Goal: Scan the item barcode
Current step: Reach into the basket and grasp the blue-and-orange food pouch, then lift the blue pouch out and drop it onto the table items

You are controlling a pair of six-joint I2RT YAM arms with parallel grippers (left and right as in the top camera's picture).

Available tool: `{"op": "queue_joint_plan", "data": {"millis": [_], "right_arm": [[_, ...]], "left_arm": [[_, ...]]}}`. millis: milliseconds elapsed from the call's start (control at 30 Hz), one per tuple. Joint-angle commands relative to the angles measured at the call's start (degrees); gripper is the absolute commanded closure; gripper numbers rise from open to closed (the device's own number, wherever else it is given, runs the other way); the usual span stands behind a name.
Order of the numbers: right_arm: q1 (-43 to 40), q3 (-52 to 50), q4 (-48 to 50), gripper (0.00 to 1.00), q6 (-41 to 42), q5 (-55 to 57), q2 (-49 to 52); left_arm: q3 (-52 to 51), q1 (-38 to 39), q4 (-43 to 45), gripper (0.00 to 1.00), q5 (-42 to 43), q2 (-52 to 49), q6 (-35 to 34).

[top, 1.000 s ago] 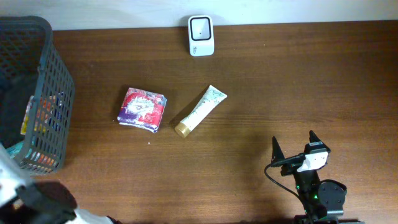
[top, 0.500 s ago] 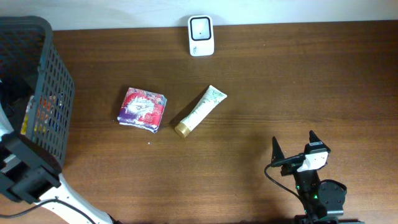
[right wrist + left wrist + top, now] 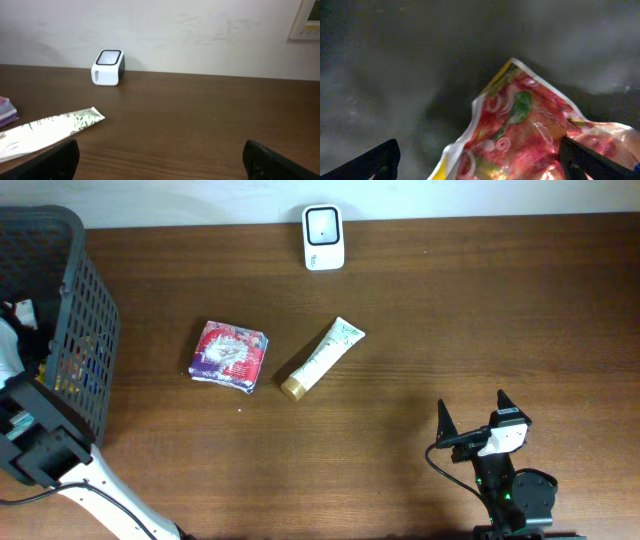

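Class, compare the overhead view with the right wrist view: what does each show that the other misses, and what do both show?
Only the overhead shows the dark mesh basket. Only the right wrist view shows a pale panel up on the wall. Both show the white scanner, the tube, the wooden table and the packet, though the wrist view catches only its edge.

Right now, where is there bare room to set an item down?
Widest: bare wooden tabletop between the white gold-capped tube, the white scanner and the right gripper. Also below the red-purple packet. Crowded: the dark mesh basket, left.
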State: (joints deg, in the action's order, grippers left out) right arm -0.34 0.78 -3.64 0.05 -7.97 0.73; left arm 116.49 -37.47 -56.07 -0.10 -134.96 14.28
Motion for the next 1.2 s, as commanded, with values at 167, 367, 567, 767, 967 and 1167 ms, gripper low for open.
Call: {"op": "queue_joint_plan", "data": {"millis": [167, 367, 567, 767, 967, 1167], "right_arm": [[0.3, -0.5, -0.1, 0.02, 0.4, 0.3, -0.4], [0.3, -0.5, -0.1, 0.01, 0.4, 0.3, -0.4], [0.3, -0.5, -0.1, 0.01, 0.4, 0.3, -0.4], [0.3, -0.5, -0.1, 0.01, 0.4, 0.3, -0.4], [0.3, -0.5, -0.1, 0.01, 0.4, 0.3, -0.4], [0.3, -0.5, -0.1, 0.01, 0.4, 0.3, -0.4]], "left_arm": [[-0.2, -0.2, -2.3, 0.41, 3.7, -7.4, 5.6], [-0.2, -0.2, -2.9, 0.93, 3.8, -7.5, 5.5], [1.6, -0.2, -4.3, 1.00, 3.8, -7.5, 3.3], [11.7, -0.1, -9.5, 1.00, 5.2, -3.0, -1.3], [17.7, -0.1, -11.1, 1.00, 0.8, 8.6, -7.7], [17.7, -0.1, -11.1, 1.00, 0.0, 20.3, -12.3]]}}
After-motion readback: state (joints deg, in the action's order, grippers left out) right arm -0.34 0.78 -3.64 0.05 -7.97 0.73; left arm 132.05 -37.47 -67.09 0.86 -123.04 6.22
